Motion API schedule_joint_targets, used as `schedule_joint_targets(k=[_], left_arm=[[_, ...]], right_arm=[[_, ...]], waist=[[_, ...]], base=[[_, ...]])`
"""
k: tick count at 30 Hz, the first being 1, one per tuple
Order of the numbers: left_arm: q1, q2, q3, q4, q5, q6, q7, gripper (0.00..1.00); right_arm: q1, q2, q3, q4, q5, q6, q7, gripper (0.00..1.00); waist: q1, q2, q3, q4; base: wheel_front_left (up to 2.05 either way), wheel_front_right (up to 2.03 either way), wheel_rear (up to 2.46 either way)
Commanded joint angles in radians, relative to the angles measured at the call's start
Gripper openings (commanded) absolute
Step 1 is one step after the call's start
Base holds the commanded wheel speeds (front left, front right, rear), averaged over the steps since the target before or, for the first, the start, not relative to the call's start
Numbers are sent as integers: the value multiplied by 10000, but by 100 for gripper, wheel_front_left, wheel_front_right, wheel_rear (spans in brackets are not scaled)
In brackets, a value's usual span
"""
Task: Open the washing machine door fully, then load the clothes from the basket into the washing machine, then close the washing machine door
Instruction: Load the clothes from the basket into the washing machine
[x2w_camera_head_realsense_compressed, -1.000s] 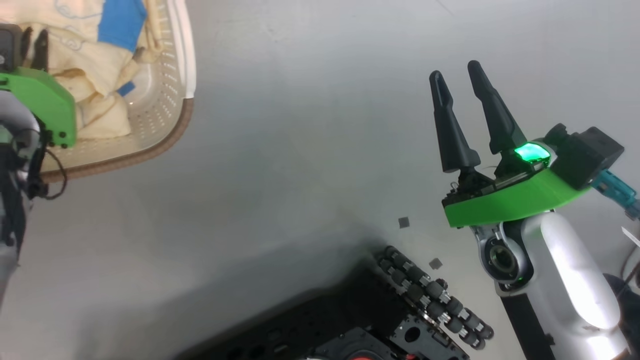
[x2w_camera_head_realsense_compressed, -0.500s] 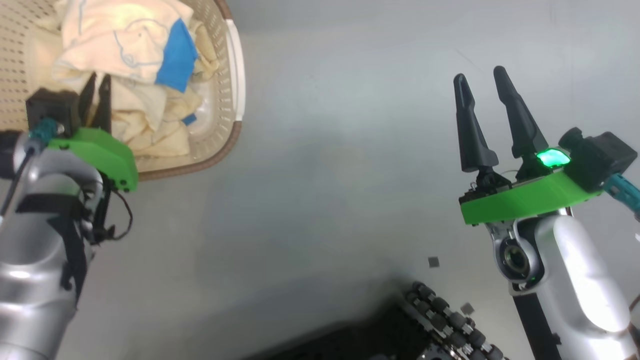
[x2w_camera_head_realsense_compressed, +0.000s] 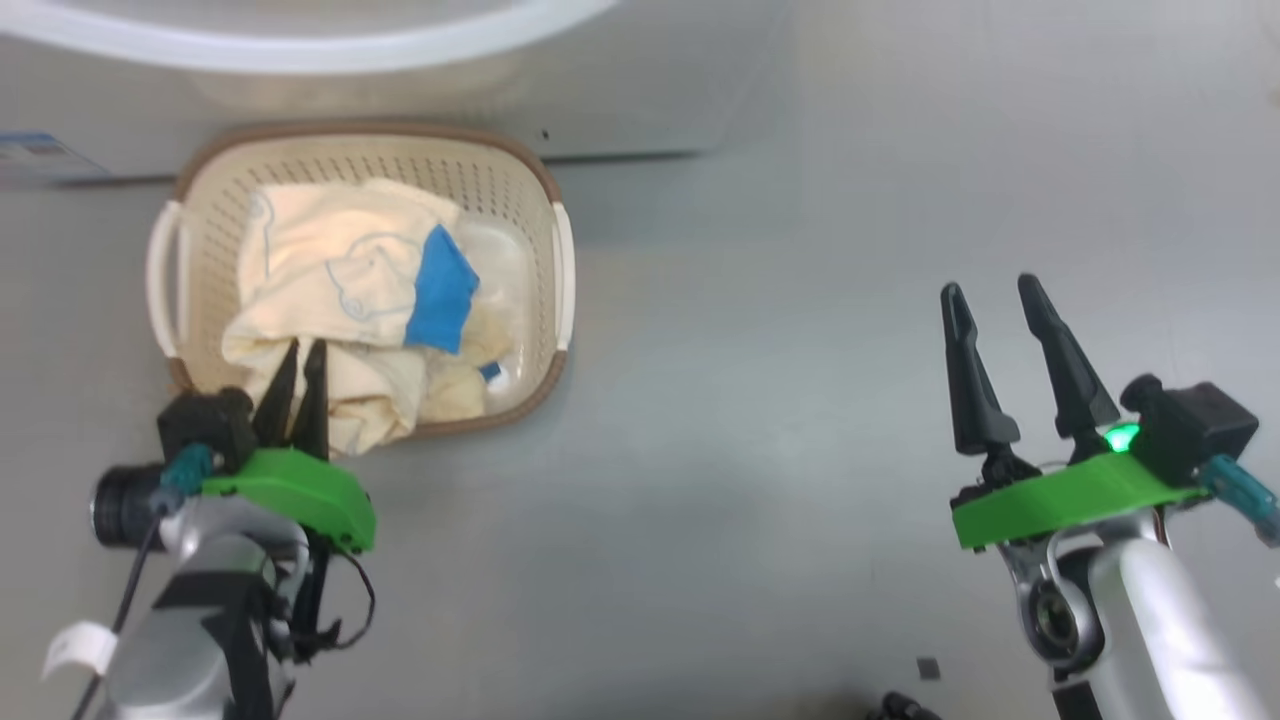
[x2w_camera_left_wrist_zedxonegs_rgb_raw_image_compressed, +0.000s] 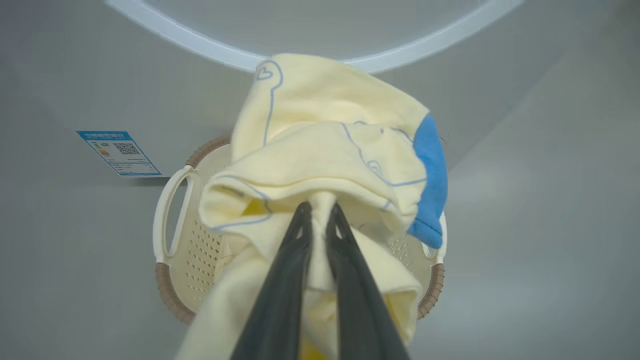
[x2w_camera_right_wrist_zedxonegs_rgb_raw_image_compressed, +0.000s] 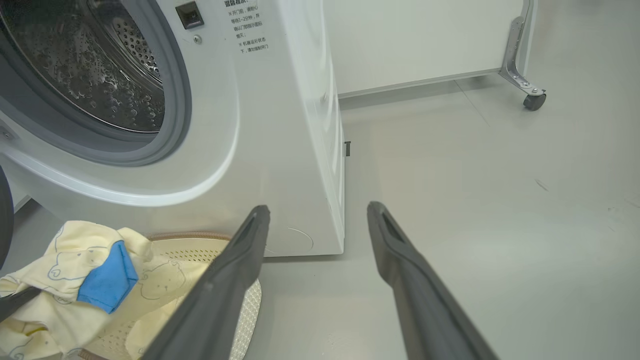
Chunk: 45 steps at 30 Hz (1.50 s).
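Head view swung round: whole basket (x2w_camera_head_realsense_compressed: 366, 131) now framed, washing machine (x2w_camera_right_wrist_zedxonegs_rgb_raw_image_compressed: 280, 125) just beyond it.
Left gripper (x2w_camera_head_realsense_compressed: 304, 346) clamped on clothes (x2w_camera_head_realsense_compressed: 330, 270), basket beneath its tips; right gripper (x2w_camera_head_realsense_compressed: 988, 284) fingers apart, empty.

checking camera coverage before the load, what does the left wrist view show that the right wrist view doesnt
Left wrist view: the left pincer shut on a fold of the clothes, over the basket, and the blue-white label sticker.
Right wrist view: the perforated drum, the grey gasket, the open right pincer over the floor, and a caster wheel.
Both: the clothes, the basket and the white front of the washing machine.
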Motion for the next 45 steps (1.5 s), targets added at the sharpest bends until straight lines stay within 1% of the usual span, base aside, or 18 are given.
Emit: schedule_joint_targets(k=[1,10,17,22,33,38,45], left_arm=[[325,137,464,-500,-9,79,-138,0],[2398,-504,1394,-2063,341,-13,-141,0],[3747,-1038,2184,-3175,856,-264,-142,0],[4528,-1395,2715,-3609,1257,-490,-142,0],[5531,-1812,3401,-4474,1666,-770,-143,0],[5980,-1902,3637,-4924,1773,-882,-143,0],[6433,-1954,3695,-5290,1877,-959,-143,0]], right_arm=[[300,-110,74,-217,-126,44,-94,100],[1143,-110,-247,-157,-426,44,-94,100],[1534,-110,-330,-184,-565,44,-94,100],[1814,-110,-378,-171,-681,44,-94,100],[2364,-110,-463,-128,-853,44,-94,100],[2599,-110,-485,-116,-894,44,-94,100],[2761,-110,-484,-96,-880,44,-94,100]], waist=[[1,-1,-975,432],[1,-1,-2508,929],[1,-1,-3174,1105],[1,-1,-3606,1191],[1,-1,-4404,1260],[1,-1,-4720,1167],[1,-1,-4945,1040]], base=[[0,0,0],[0,0,0],[0,0,0],[0,0,0],[0,0,0],[0,0,0],[0,0,0]])
